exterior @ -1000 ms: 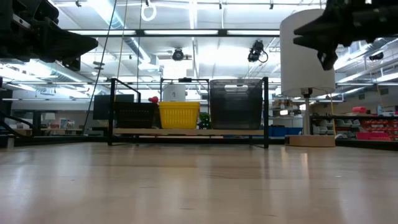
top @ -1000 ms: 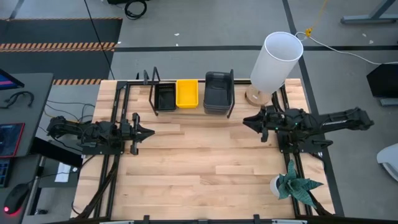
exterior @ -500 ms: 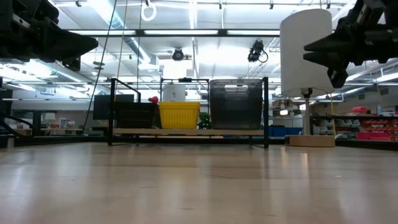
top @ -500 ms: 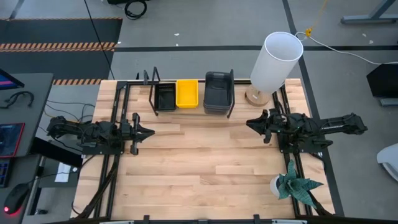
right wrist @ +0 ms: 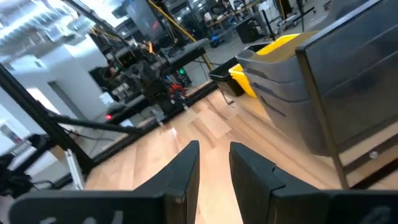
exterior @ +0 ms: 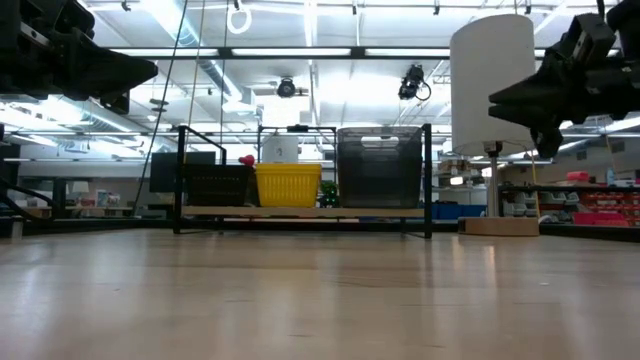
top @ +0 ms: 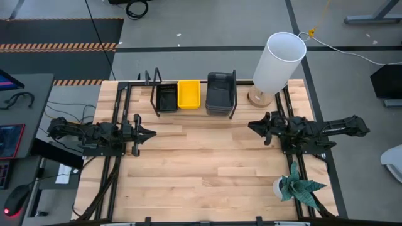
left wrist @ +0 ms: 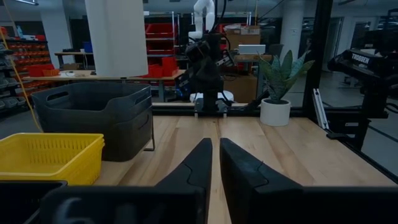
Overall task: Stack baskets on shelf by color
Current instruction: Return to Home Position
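Wooden tabletop, shelf at back, grey floor

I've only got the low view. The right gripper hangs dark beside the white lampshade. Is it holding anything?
Observer: No. The right gripper is empty, fingers slightly apart, above the wide wooden tabletop.
Operator: Are the grey ones nested properly?
Observer: Yes. The dark grey rounded plastic baskets show stepped rims, one inside another, on the long light wooden shelf.
Operator: And the left side?
Observer: The left gripper is shut and empty, over the table's left part, pointing toward the right arm.
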